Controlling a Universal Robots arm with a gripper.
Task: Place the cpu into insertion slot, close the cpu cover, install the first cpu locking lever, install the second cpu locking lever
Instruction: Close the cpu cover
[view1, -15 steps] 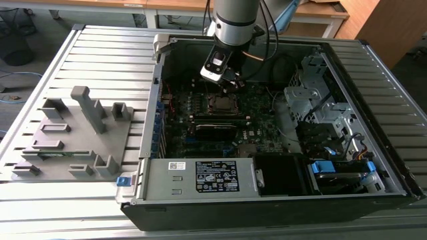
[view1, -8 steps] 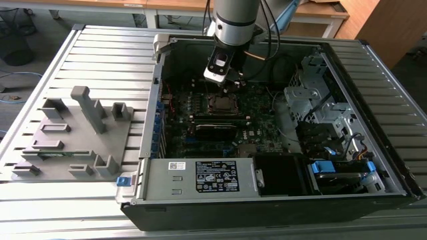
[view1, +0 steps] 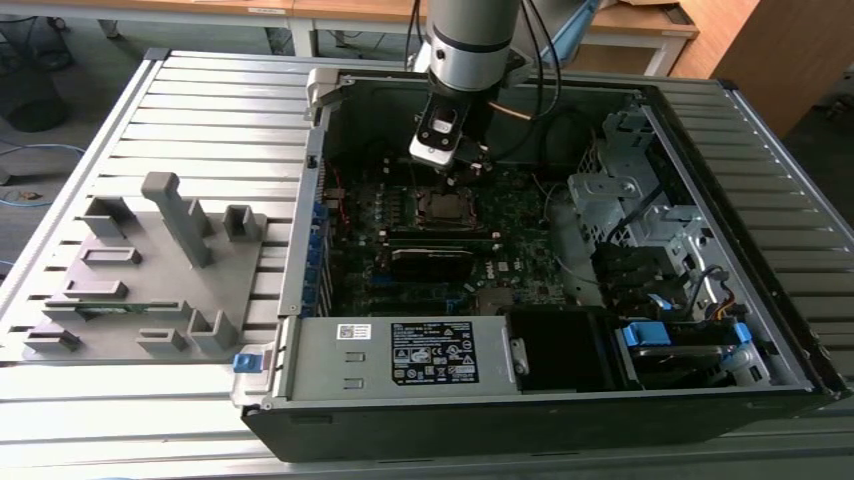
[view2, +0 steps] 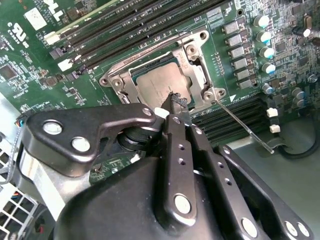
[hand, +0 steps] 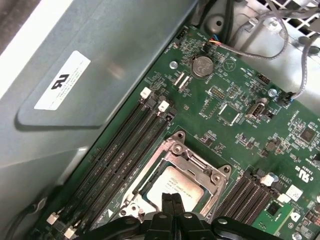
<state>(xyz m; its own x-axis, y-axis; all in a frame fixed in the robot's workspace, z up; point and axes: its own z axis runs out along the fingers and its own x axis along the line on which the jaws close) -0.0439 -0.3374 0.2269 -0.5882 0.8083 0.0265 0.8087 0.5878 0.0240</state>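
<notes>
The cpu (view2: 156, 84) lies flat in the insertion slot (view2: 116, 82) on the green board, its grey face showing through the cpu cover (view2: 198, 75), which lies down around it. My gripper (view2: 174, 100) is shut with nothing between the fingers, its tips resting at the cpu's edge by the cover. In the first wrist view the gripper (hand: 169, 199) sits over the cpu (hand: 182, 186). A thin wire locking lever (view2: 245, 127) sticks out from one socket corner over the black memory slots. In the exterior view the gripper (view1: 458, 172) hangs just above the insertion slot (view1: 445, 207).
The board sits inside an open computer case (view1: 747, 120). Long black memory slots (hand: 125, 150) flank the socket. Loose cables (view1: 554, 110) hang near the arm. A drive cage (view1: 627, 190) stands on the exterior view's right, and a grey fixture tray (view1: 147, 270) on its left.
</notes>
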